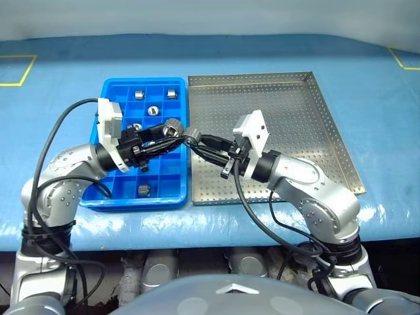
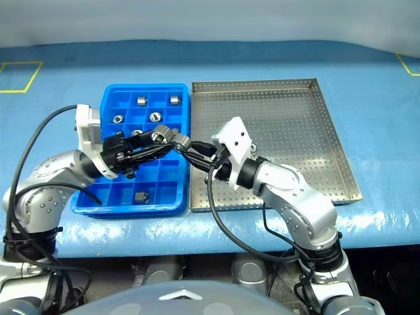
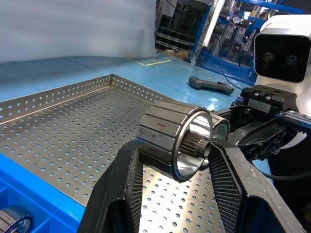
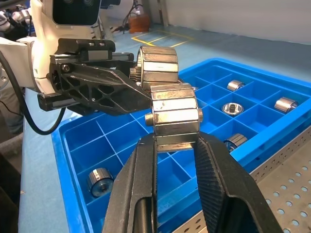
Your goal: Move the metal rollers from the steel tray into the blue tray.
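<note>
Two rollers (image 1: 182,132) are pinched, one each, by the closed left gripper (image 1: 172,129) and right gripper (image 1: 191,139), above the blue tray (image 1: 111,187) edge beside the steel tray (image 1: 328,134); each should be lowered over an empty compartment before release

Silver arms w/ small screws, black cables looping off them, white camera blocks, black ribbed pincer fingers (image 4: 216,179).

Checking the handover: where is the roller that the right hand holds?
In the left eye view the roller sits in the right hand, above the seam between the blue tray and the steel tray, next to the left hand's roller.
</note>
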`<state>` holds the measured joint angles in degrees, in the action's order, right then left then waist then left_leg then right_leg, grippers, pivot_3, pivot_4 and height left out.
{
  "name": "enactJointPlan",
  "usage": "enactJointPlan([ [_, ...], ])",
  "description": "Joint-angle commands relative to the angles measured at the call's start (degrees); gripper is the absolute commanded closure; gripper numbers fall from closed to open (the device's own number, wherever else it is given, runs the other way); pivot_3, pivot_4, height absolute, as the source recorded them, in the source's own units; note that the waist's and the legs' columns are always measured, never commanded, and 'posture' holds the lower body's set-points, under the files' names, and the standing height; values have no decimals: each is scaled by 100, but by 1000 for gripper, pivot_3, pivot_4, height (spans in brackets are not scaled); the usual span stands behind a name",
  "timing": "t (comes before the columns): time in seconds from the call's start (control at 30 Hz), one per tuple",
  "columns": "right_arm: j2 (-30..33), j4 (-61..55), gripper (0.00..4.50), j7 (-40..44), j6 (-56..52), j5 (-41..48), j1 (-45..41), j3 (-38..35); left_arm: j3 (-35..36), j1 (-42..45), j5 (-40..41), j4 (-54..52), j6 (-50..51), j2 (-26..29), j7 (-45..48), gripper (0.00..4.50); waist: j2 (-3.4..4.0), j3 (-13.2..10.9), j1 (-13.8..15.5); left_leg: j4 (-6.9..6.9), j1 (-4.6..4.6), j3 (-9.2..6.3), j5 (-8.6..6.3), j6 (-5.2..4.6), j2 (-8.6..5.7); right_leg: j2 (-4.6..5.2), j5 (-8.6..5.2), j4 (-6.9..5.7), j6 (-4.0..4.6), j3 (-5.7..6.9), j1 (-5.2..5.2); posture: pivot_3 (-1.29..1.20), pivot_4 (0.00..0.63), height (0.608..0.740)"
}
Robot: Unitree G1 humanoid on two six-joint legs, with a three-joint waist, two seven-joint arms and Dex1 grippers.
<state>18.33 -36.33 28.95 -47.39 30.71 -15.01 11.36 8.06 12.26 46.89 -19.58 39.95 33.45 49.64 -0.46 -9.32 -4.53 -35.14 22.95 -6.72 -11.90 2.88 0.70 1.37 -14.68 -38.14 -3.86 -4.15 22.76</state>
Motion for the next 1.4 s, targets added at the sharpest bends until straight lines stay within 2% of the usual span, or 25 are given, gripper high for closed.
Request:
enactJointPlan([
  [0.03,29,-80,3766,55,-53,96,49,203,587,198,502,-46,-55,-278,-464,2789,0,0,4,0,0,0,0,0,0,1,0,0,0,0,0,-55,150,740],
  [0.23,102,-1,3766,-51,-65,20,94,246,1057,313,1095,66,200,-627,-1342,2789,-1,0,2,-2,0,-1,0,0,0,0,0,-1,-1,0,-1,-55,150,740],
  [0.43,241,162,3766,-237,-110,-297,95,340,1218,307,1551,83,387,-746,-2086,2789,-1,0,8,-3,0,-1,0,0,-1,1,0,-2,-1,-1,-1,-48,150,740],
  [0.63,361,265,3766,-381,-93,-645,50,478,1246,295,1979,105,427,-1141,-3133,2789,-2,0,33,-4,0,-1,0,0,-3,2,1,-2,-1,-2,-2,-42,150,740],
  [1.0,272,410,3766,-623,-134,-917,52,459,1284,384,2716,-19,193,-2085,-5161,2789,-2,1,62,-6,0,-2,0,1,-7,2,5,-2,3,-7,-4,-39,150,740],
  [1.4,143,850,3766,-1395,-207,-1485,-98,233,1784,653,3295,186,-501,-2361,-7589,2789,-4,3,90,-10,0,-5,1,2,-12,3,18,0,18,-9,-10,-29,150,740],
])
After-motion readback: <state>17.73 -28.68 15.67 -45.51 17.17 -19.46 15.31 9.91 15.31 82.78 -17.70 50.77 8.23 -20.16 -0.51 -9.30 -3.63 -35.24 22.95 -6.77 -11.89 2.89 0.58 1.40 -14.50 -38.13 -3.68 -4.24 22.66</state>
